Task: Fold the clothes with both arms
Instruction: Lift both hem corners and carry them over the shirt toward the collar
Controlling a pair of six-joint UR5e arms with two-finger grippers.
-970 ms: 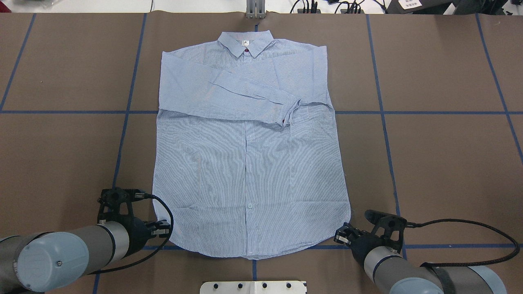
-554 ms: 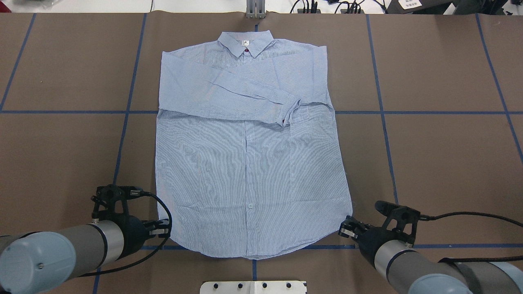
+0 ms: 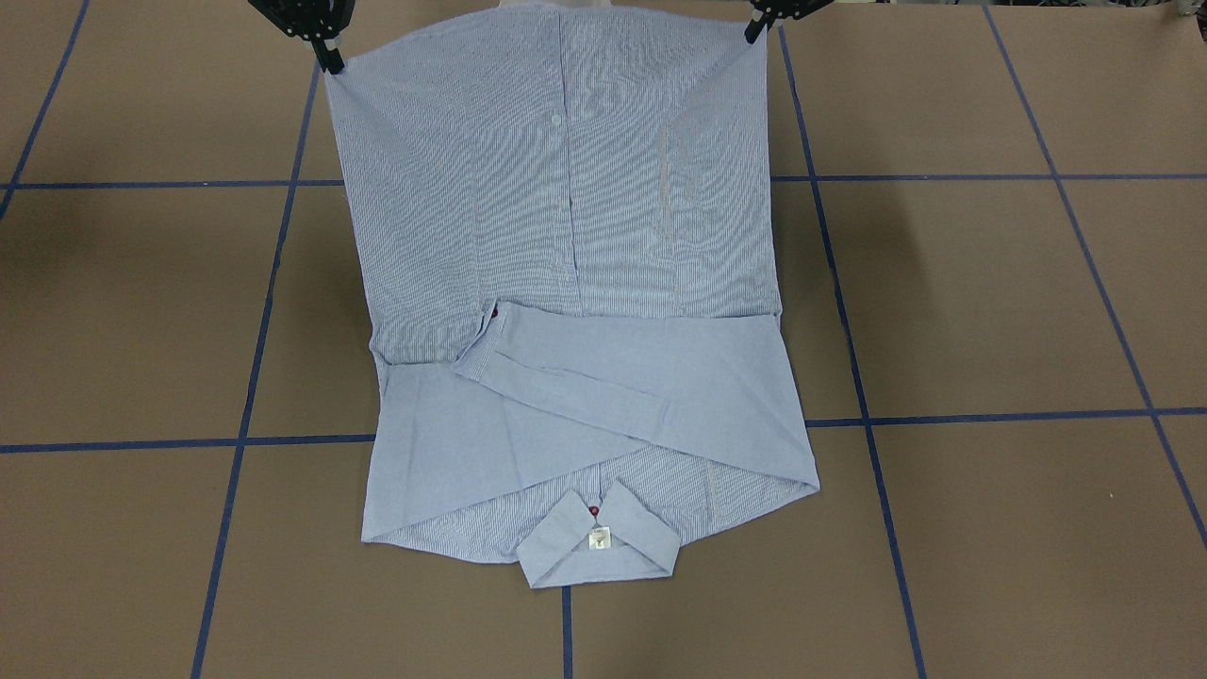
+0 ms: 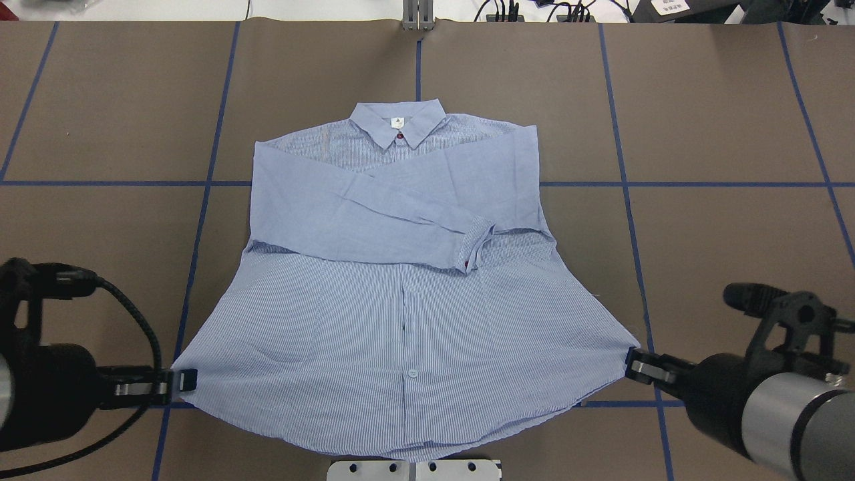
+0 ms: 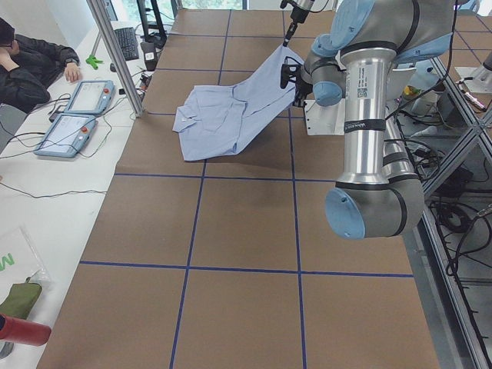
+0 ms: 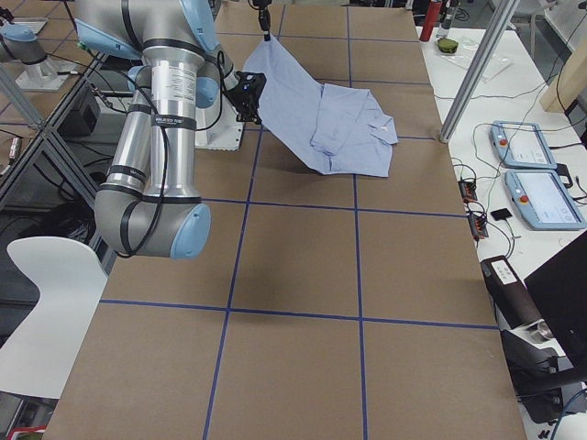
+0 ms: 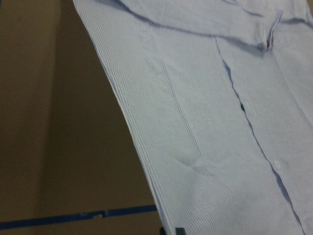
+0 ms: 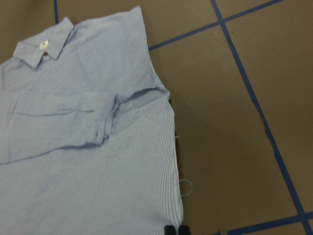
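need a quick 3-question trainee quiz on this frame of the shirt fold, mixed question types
1. True or false: the left gripper and right gripper each pinch a bottom corner of the shirt, holding that end up above the table.
2. Which end of the shirt lies on the table? A) the bottom edge B) the collar end C) neither
3. What lies folded across the shirt's chest?

Key: 1 true. 2 B. 3 the sleeves, laid across just below the collar.
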